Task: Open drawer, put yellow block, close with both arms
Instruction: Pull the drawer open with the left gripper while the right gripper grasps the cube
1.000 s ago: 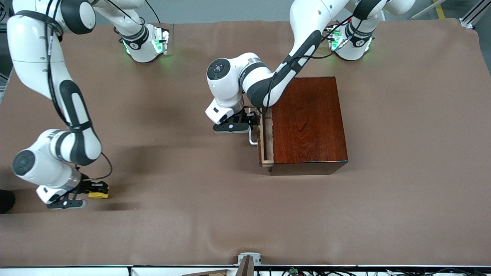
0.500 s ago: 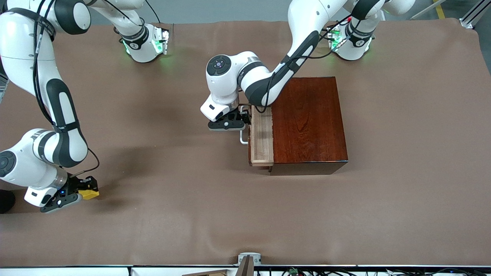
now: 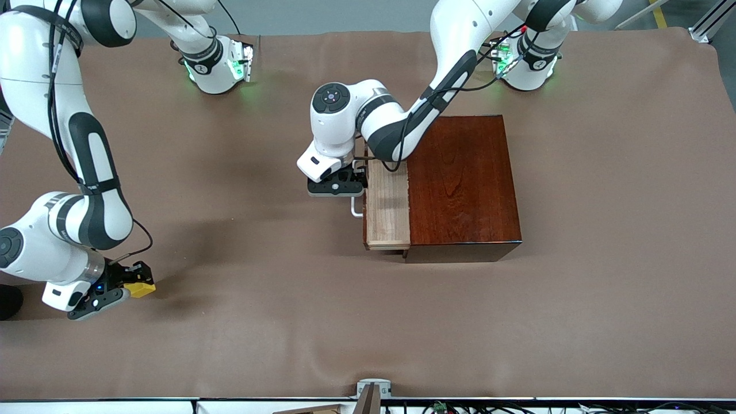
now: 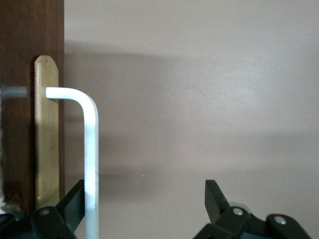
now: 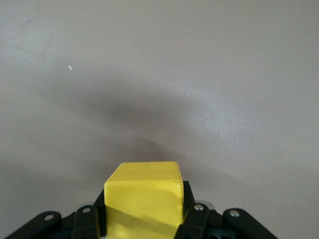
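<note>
The right gripper is over the desk near the edge at the right arm's end, toward the corner nearest the front camera. Its fingers are closed on the yellow block, which sits clamped between them with its top face showing in the right wrist view; it is held well above the brown cloth.

Around the middle of the desk, the left gripper is at the white handle of the drawer. In the left wrist view its fingers stand wide apart, the handle bar running just inside one finger and well apart from the other, so nothing is clamped.

The drawer is pulled partway out of the dark reddish-brown box, its pale wood interior open to view and pointing toward the right arm's end.
</note>
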